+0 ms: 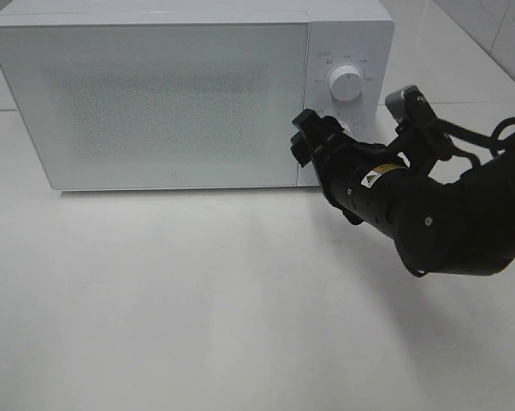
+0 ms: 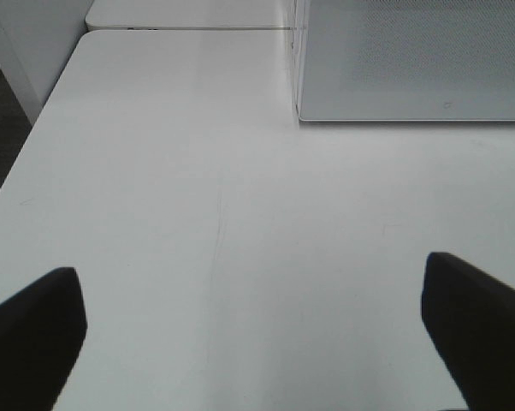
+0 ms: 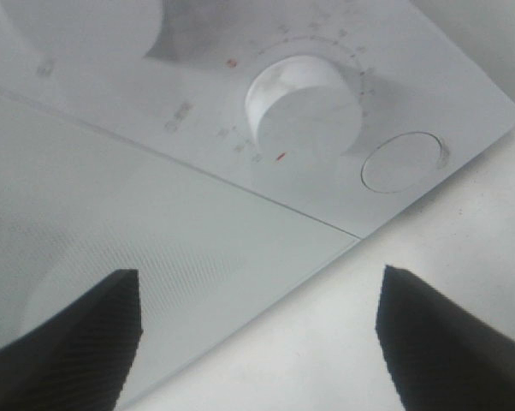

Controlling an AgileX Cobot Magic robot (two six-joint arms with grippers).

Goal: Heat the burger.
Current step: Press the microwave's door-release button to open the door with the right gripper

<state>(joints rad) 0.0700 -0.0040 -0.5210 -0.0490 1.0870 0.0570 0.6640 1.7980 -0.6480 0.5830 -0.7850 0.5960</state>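
The burger is not in view in any frame. The white microwave (image 1: 172,94) stands at the back of the table with its door shut; it also shows in the left wrist view (image 2: 411,60). My right gripper (image 1: 314,137) is open and empty, close in front of the control panel by the door's right edge. In the right wrist view the gripper (image 3: 257,342) faces the lower knob (image 3: 304,107) and a round button (image 3: 403,161), and its fingertips (image 3: 69,342) touch nothing. My left gripper (image 2: 253,342) is open and empty over the bare table.
The upper knob (image 1: 346,83) sits on the panel above my right gripper. The white table (image 1: 198,300) stretches in front of the microwave. Its left edge (image 2: 18,171) shows in the left wrist view, with a dark floor beyond.
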